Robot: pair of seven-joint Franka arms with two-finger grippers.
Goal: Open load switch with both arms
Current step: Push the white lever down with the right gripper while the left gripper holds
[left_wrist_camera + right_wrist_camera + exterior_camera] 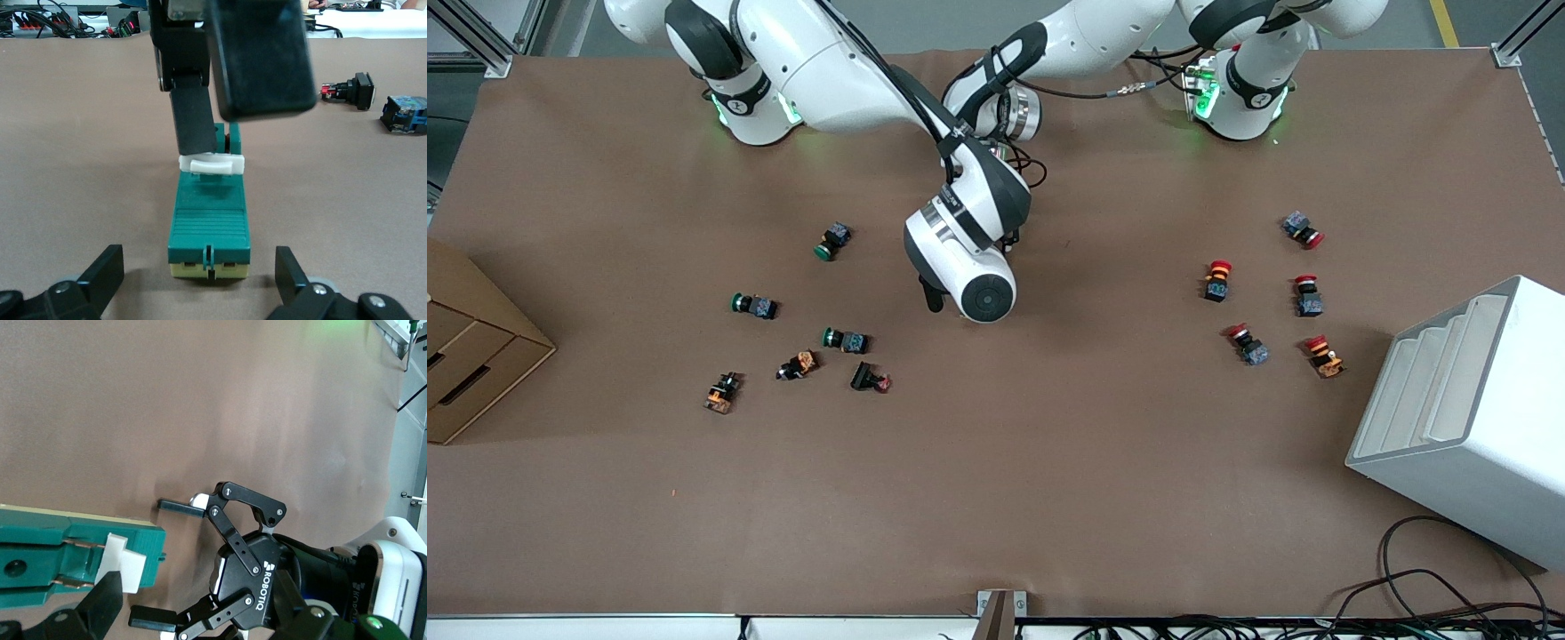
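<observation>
The dark-green rectangular load switch (209,223) with a cream underside lies flat on the brown counter (1049,462), near the middle of its width and closer to the edge where the arm bases stand than to the camera-side edge. In the front view it is hidden under the two wrists. In the left wrist view its long axis runs straight away from the left tool (200,283), with the slotted plain end nearest that tool and the white tab (212,164) at the other end.

The left tool sits low at the plain end, its two black fingers (100,277) spread wide, one on each side of the block and clear of it; it holds nothing.

The right tool (207,133) stands over the tab end. One of its black fingers (193,120) comes down to the white tab and appears to touch it. The right wrist view shows one finger (107,603) beside the tab; the other is well away from it, so its fingers stand wide apart.

Nearer the camera, toward the right arm's end of the counter, lie small green-capped and orange push buttons (845,340). Red-capped push buttons (1216,280) lie toward the left arm's end.
</observation>
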